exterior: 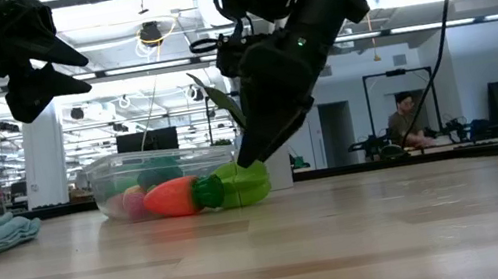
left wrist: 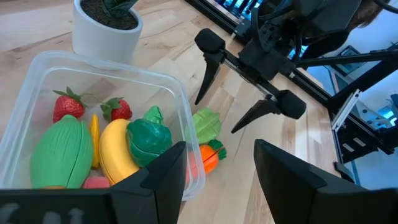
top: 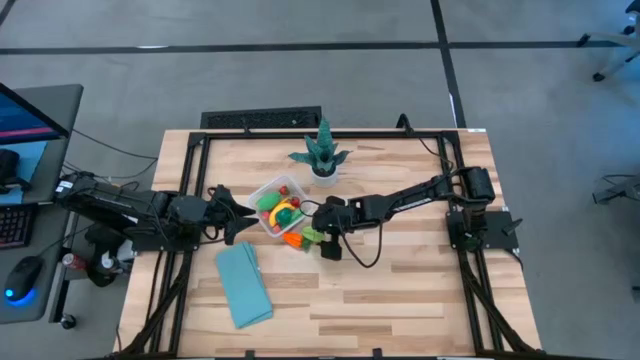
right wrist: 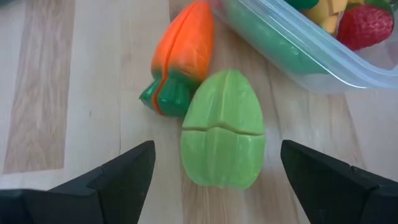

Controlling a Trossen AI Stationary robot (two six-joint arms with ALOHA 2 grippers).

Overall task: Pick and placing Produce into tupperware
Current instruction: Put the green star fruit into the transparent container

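The tupperware (top: 272, 205) sits on the counter (top: 400, 290) near a potted plant (top: 322, 155), holding strawberries, a banana and green pieces — a light green piece (right wrist: 224, 127) and a carrot (right wrist: 183, 56) lie just outside it. The right claw (top: 322, 232) hangs wide open over the green piece, gripping nothing; the left claw (top: 238, 215) waits beside the container, open and empty.

One tupperware (left wrist: 180, 102), two strawberries (left wrist: 67, 106), one carrot (right wrist: 183, 53).
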